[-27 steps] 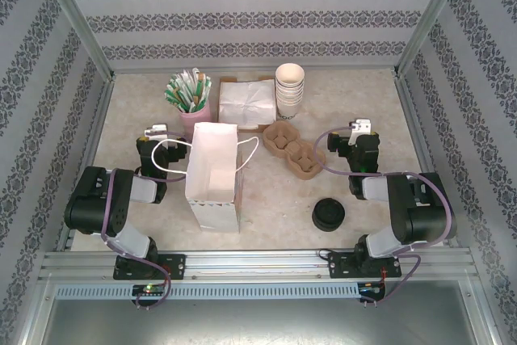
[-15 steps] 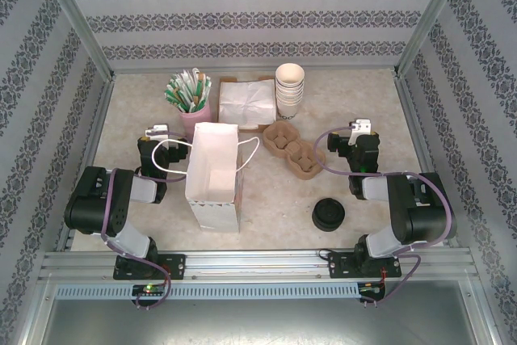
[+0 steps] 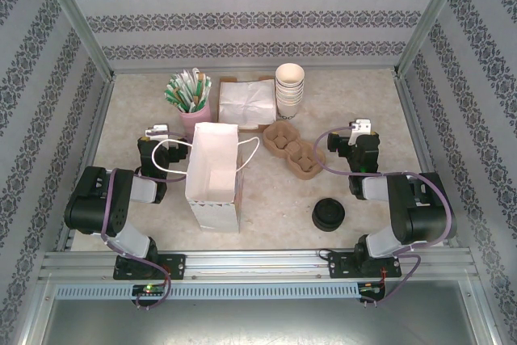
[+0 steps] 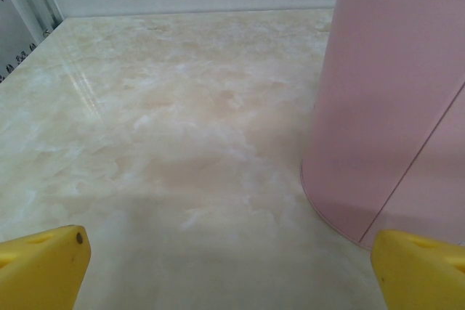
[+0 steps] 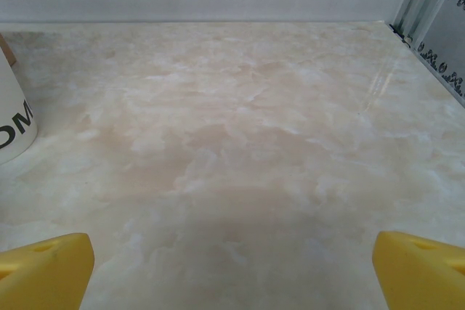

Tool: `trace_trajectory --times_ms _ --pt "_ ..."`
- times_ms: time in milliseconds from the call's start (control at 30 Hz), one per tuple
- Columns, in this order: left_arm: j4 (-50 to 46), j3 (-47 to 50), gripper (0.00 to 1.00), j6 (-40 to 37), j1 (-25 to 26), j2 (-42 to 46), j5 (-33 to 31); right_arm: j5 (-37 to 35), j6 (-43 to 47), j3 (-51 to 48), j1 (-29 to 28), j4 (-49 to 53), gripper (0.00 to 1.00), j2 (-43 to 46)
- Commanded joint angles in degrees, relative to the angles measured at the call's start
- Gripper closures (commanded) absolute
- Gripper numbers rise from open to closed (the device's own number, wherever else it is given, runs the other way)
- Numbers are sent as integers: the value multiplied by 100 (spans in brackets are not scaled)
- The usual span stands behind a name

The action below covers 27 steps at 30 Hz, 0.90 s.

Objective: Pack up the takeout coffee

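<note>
The right gripper (image 3: 356,135) is held low over the marble table (image 3: 266,199), its yellow fingers (image 5: 43,270) spread wide with nothing between them. Back toward the arm bases and slightly to its left sits a round black lid (image 3: 329,216), apart from the fingers; whether a cup stands under it cannot be told. The left gripper (image 3: 155,133) is equally wide open and empty, with a pink holder (image 4: 392,107) just ahead on its right. The white bag (image 3: 212,175) stands between this gripper and the lid.
</note>
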<state>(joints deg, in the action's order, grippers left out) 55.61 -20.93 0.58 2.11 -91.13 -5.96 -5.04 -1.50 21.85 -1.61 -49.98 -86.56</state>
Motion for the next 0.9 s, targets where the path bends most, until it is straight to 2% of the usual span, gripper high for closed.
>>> trace_trajectory --times_ms 0,67,133,200,267,333,433,467,533,667,767,867 --pt "-22 -38 0 -40 -88 32 99 36 -31 -14 14 -157 2 75" --pt "210 84 0 1 -88 75 -9 -102 56 63 -92 248 2 420" --pt "140 195 0 -5 -88 405 -36 -402 126 266 -251 1272 2 1054" --pt "-458 248 0 54 -88 1107 -134 -514 -145 567 -281 2465 2 1746" --pt "-1533 114 0 375 -88 1981 -366 -667 -718 948 -234 3580 2 2258" --pt "-2657 -69 0 985 -88 2839 -734 -907 -1512 1357 -142 4809 2 2660" --pt "-4177 -174 0 2920 -96 4129 -1413 -907 -2623 1700 148 6016 2 3144" --pt "-4259 -38 0 3017 -120 4557 -1316 -581 -2697 1701 265 6092 2 3326" --pt "-4385 207 0 2951 -203 5335 -691 120 -2692 1690 423 6128 2 3661" --pt "-5285 53 0 3646 -228 6241 -340 599 -2967 2121 486 6793 2 3950" --pt "-6241 -484 0 3892 -233 6591 241 916 -3121 2834 484 7577 6 3735" --pt "-7362 -1296 0 4029 -234 6554 632 1551 -3183 3600 477 8313 12 3280"
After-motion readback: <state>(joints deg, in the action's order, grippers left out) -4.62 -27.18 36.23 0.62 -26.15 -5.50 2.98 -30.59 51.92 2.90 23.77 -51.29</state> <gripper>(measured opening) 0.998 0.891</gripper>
